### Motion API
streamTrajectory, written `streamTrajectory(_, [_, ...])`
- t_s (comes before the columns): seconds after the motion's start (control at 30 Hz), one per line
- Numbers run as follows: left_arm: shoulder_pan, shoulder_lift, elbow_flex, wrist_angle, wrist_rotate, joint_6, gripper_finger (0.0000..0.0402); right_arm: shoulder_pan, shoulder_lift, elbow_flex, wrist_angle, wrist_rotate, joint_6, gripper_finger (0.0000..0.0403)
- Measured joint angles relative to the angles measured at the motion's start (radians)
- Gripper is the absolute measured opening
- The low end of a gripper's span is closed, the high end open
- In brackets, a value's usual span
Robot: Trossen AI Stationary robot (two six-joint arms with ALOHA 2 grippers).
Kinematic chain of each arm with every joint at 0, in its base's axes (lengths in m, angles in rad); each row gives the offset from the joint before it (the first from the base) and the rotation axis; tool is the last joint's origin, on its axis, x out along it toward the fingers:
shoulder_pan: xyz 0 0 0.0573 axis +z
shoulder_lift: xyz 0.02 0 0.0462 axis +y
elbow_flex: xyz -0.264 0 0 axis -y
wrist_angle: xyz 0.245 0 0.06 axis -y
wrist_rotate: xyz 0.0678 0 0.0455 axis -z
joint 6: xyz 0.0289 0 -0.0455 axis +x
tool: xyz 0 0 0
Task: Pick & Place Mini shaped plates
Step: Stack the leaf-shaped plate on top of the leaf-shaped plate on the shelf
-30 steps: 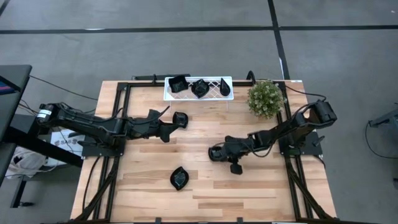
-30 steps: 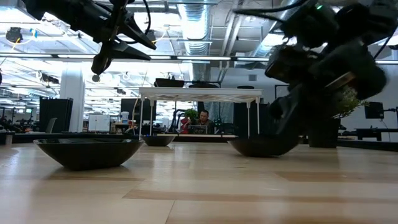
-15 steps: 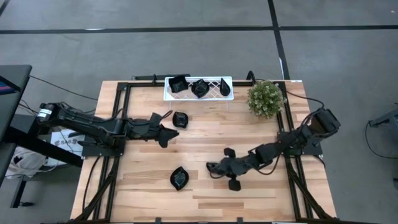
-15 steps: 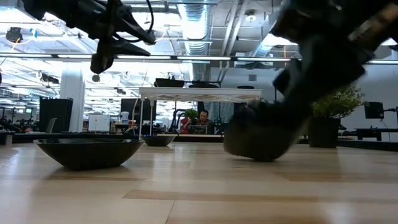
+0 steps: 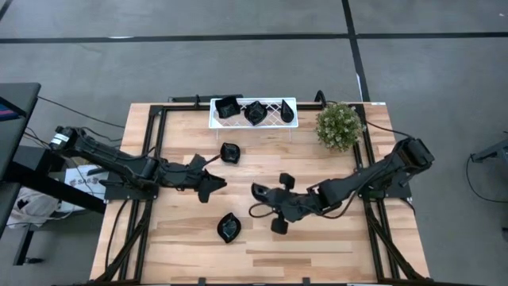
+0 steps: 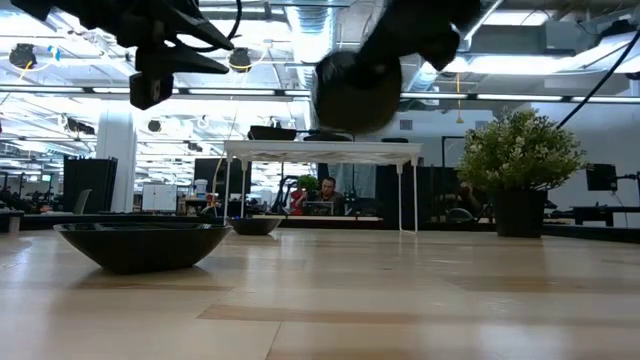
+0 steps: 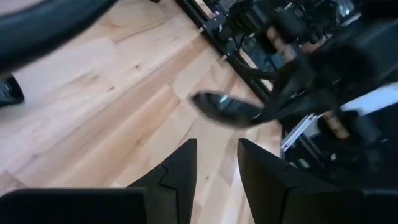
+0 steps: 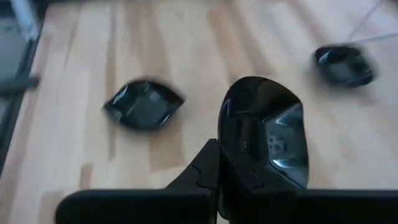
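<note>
Swinging leftward across the tabletop (image 5: 317, 238), the right claw (image 5: 260, 193), clenched on a teardrop plate (image 8: 264, 140), hung well short of the white tray (image 5: 270, 119), while the left claw (image 5: 210, 184) stood released.

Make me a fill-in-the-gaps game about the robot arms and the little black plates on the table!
1. The white tray holds ___ black plates.
2. The ___ gripper is shut on a plate.
3. Two plates lie loose on the wooden table: a leaf-shaped plate and a small plate nearer the ___.
4. The left gripper holds ___.

Missing words: three; right; tray; nothing
</note>
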Motion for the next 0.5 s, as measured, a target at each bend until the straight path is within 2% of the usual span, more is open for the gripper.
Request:
streamTrajectory(0.27, [0.022,0.000,0.000,-0.054,0.012,0.153,0.0117,-0.049,0.000,0.100,-0.042,0.190,-0.026,0.0000])
streamTrajectory(0.5, [0.074,-0.001,0.000,-0.057,0.013,0.235,0.0117,-0.157,0.004,0.181,-0.041,0.214,-0.181,0.0000])
